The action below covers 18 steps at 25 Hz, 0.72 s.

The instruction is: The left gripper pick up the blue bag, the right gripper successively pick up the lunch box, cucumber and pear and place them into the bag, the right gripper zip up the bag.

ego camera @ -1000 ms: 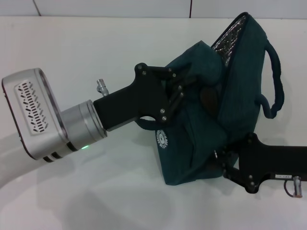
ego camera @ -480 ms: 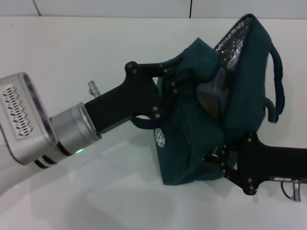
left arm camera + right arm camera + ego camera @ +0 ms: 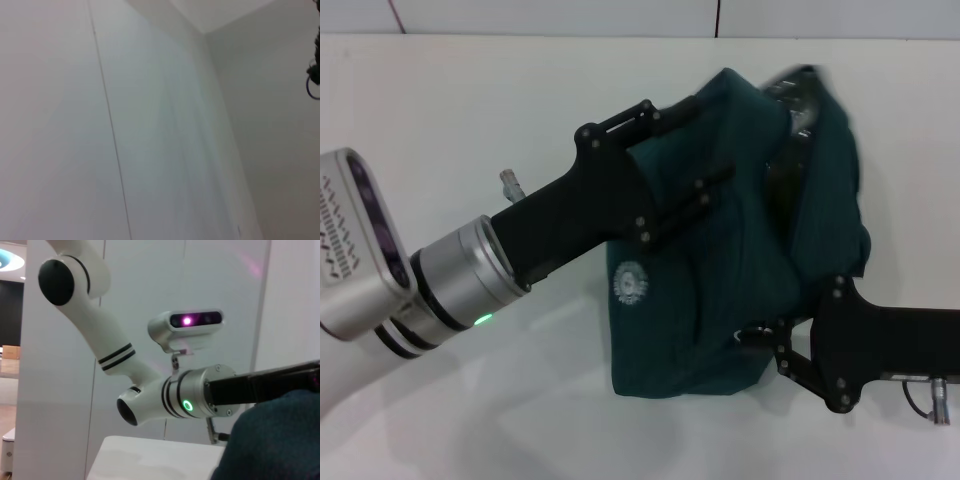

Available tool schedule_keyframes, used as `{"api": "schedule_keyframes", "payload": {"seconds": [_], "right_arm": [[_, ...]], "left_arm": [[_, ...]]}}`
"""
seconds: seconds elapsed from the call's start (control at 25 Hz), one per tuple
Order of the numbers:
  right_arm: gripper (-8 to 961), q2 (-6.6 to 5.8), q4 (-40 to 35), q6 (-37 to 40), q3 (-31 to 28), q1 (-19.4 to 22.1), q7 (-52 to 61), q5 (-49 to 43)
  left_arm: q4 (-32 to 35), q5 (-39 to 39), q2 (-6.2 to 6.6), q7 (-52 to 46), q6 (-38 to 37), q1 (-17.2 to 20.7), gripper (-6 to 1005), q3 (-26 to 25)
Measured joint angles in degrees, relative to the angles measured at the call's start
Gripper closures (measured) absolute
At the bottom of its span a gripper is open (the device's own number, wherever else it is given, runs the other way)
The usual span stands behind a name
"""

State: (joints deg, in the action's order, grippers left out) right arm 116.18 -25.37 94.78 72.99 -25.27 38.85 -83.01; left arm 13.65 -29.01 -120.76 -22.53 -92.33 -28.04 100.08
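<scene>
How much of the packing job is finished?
No lunch box, cucumber or pear lies on the white table, so they look packed already. The left gripper has let go of the dark teal fabric bag, and the right gripper is at its lower edge, apparently zipping. The bag's mouth still gapes, so closing remains.

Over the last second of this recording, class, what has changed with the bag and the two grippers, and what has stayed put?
The left gripper has swung the blue bag round: its lower corner and round badge have shifted towards the robot's left, and the silver lining that gaped at the top is now mostly hidden. The left arm has also risen a little and turned. The right gripper stays at the bag's lower right corner, and the white table is unchanged.
</scene>
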Motion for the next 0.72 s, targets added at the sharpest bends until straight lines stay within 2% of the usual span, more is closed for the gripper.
{"api": "schedule_keyframes", "payload": {"seconds": [0.16, 0.28, 0.52, 0.72], "right_arm": [[920, 0.00, 0.07, -0.05, 0.26, -0.59, -0.23, 0.03], [920, 0.00, 0.09, -0.22, 0.43, -0.88, -0.65, 0.84], [920, -0.01, 2.24, 0.40, 0.71, -0.77, -4.32, 4.78], [921, 0.00, 2.38, -0.29, 1.69, -2.33, -4.56, 5.15]], "left_arm": [[-0.25, 1.25, 0.00, -3.21, 0.80, -0.28, 483, -0.12], [-0.37, 2.74, 0.00, -3.85, 2.80, -0.35, 280, 0.20], [0.36, 4.05, 0.00, -3.90, 4.65, -0.54, 185, -0.10], [0.91, 6.73, 0.05, -4.31, 3.78, -0.36, 105, 0.15]]}}
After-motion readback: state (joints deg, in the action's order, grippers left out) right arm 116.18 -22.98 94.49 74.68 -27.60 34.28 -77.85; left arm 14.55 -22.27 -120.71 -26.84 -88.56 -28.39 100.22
